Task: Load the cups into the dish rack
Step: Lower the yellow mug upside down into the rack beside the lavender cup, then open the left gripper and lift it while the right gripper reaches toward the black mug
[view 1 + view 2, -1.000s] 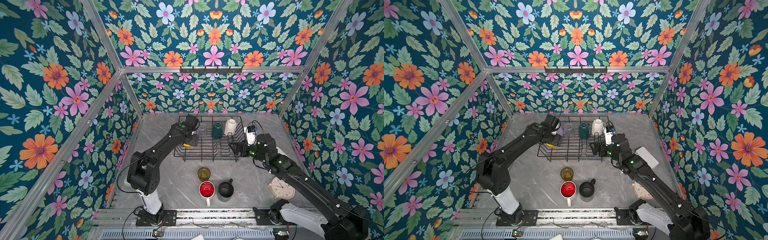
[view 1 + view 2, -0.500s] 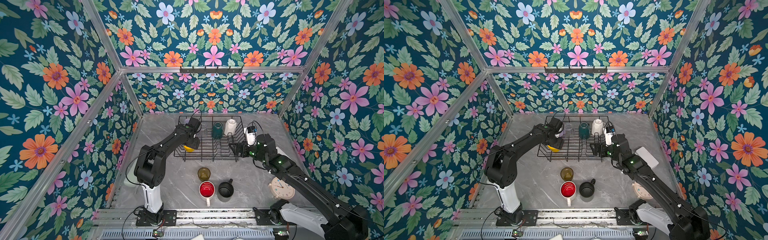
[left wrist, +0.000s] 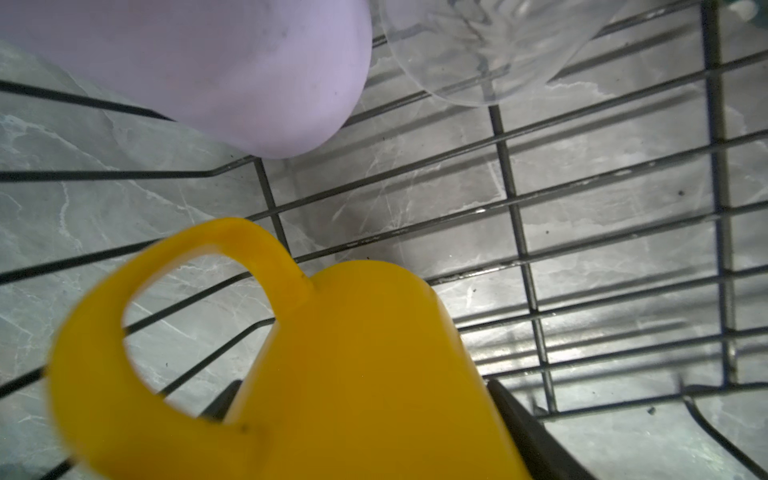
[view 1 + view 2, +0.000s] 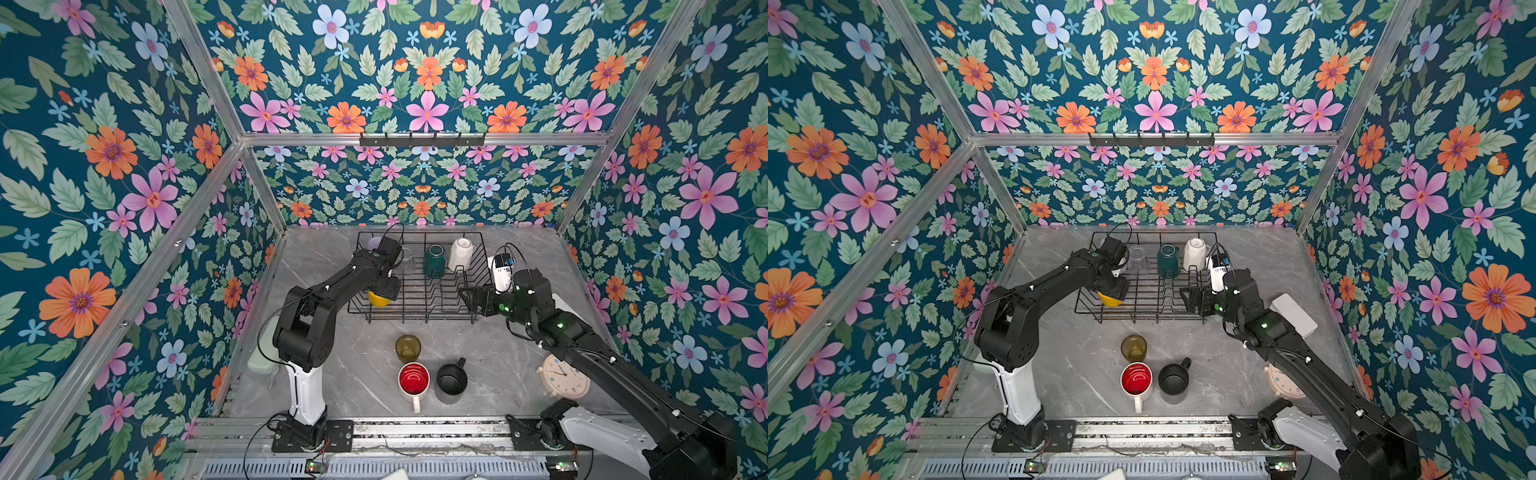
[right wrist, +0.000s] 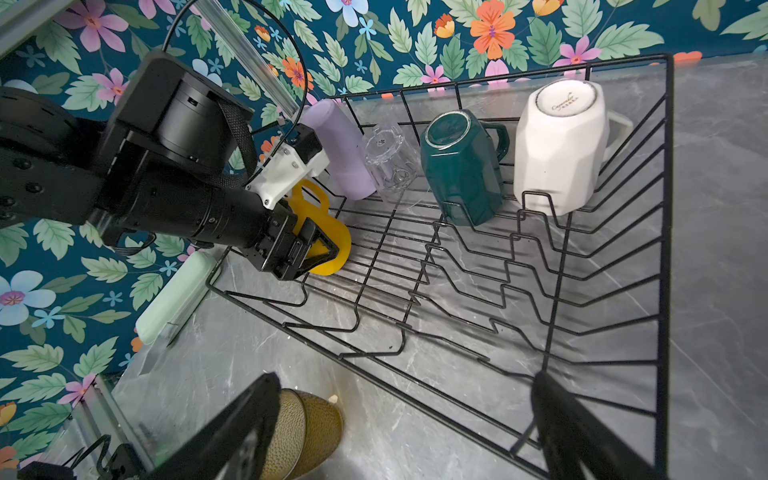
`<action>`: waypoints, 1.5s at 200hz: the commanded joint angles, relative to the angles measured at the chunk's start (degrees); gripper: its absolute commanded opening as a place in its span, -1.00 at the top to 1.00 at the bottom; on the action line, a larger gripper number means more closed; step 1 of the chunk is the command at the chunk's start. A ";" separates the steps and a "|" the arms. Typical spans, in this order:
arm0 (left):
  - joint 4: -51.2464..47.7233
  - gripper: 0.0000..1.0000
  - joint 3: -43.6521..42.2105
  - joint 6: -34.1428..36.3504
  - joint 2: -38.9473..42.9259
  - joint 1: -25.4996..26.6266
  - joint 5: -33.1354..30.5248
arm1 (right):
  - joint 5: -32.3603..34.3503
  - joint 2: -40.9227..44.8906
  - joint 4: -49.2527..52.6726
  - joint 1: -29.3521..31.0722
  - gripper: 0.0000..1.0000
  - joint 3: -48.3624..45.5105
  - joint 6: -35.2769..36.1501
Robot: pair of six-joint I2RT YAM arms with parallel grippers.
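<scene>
My left gripper (image 4: 384,291) is shut on the yellow mug (image 4: 377,299), low over the front left corner of the dish rack (image 4: 415,322); its fingers flank the yellow mug (image 3: 332,374) in the left wrist view. Along the rack's back stand the lilac tumbler (image 5: 340,149), clear glass (image 5: 388,162), teal mug (image 4: 434,259) and white faceted mug (image 4: 460,253), all upside down. On the table in front are the olive glass (image 4: 407,348), red-lined white mug (image 4: 413,379) and black mug (image 4: 451,378). My right gripper (image 4: 471,297) hangs open at the rack's front right corner.
A cream alarm clock (image 4: 563,378) sits under my right arm. A pale green block (image 4: 262,357) lies by the left wall, and a white block (image 4: 1293,313) by the right wall. The black hook rail (image 4: 422,139) is high on the back wall.
My left arm has swung its elbow inward and lowered the yellow mug slightly toward the rack's front left corner. The right arm has not moved.
</scene>
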State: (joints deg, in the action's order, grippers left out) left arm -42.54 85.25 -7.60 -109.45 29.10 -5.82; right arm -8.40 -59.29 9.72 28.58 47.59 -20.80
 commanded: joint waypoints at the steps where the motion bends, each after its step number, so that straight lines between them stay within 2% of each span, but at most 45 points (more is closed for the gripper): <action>1: 0.44 -0.05 -0.64 -0.49 0.28 -0.10 -0.08 | 0.25 0.14 0.20 -0.04 -0.87 0.35 -0.03; 25: 0.66 -0.38 -1.05 -0.66 0.44 -0.14 -0.57 | 0.49 0.60 0.04 -0.01 -0.87 0.14 -0.21; 46: 0.63 -0.59 -1.14 -0.58 0.38 -0.18 -1.05 | 0.43 0.11 -0.35 -0.05 -0.87 0.21 0.05; 115: 2.05 -0.84 -2.11 -0.93 1.76 -0.45 -1.04 | 0.45 -0.95 -0.54 -0.02 -0.87 0.41 -0.21; 138: 2.34 -0.86 -2.37 -1.02 2.46 -0.46 -0.23 | 0.48 -1.16 0.00 -0.01 -0.87 0.94 -0.12; 173: 2.61 -0.99 -2.80 -0.92 3.68 -0.63 -0.79 | 0.67 -1.97 -0.49 -0.02 -0.87 1.29 0.36; 200: 4.23 -0.99 -4.13 -0.84 6.49 -0.62 -1.18 | 0.32 -3.29 2.80 -0.08 -0.86 3.16 0.99; 242: 18.85 -0.99 -12.14 -2.52 18.44 -0.58 -7.09 | 3.79 -2.75 10.09 -0.02 -0.85 2.49 2.43; 300: 54.21 -0.99 -35.54 -7.78 41.15 -0.63 -1.21 | 2.12 -1.94 20.16 0.03 -0.76 2.11 0.14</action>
State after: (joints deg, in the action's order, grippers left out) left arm -8.38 56.36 -12.36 -73.71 28.51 -8.84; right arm -5.63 -61.91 24.84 28.53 50.28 -19.16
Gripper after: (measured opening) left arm 0.996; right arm 0.892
